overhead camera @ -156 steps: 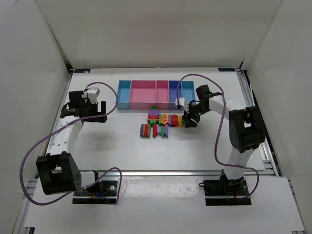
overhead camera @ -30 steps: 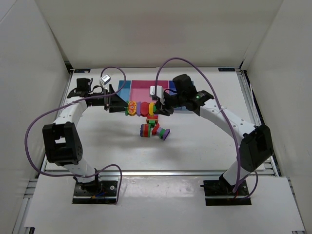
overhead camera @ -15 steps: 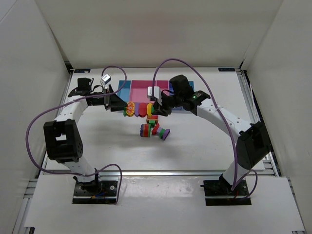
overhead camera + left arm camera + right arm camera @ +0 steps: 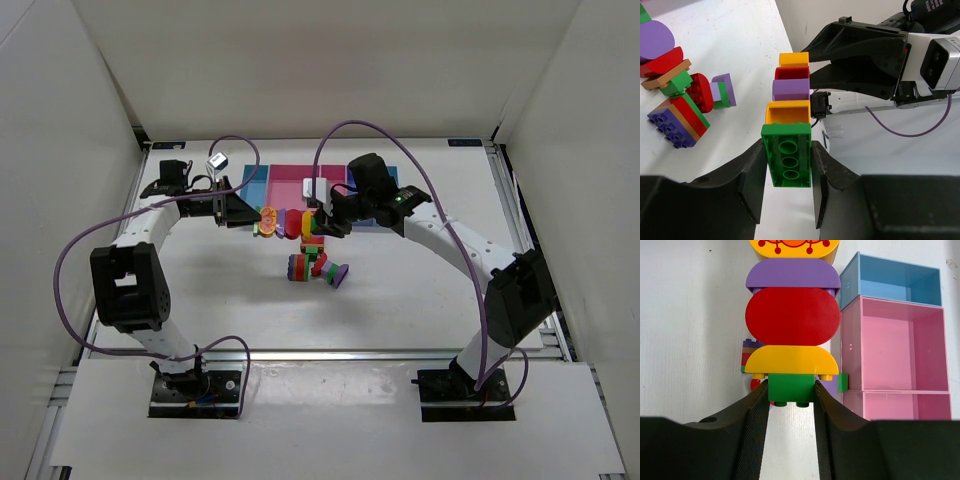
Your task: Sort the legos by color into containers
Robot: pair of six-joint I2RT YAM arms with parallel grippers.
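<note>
Above the table [image 4: 400,300], left tool [image 4: 787,167] and right tool [image 4: 791,395] pinch ends of lego row [image 4: 288,222].

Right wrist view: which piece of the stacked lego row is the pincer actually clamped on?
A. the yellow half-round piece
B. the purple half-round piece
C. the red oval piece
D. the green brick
D: the green brick sits squeezed between the fingers of the right pincer, with the yellow half-round piece stacked just beyond it, outside the grip.
</note>
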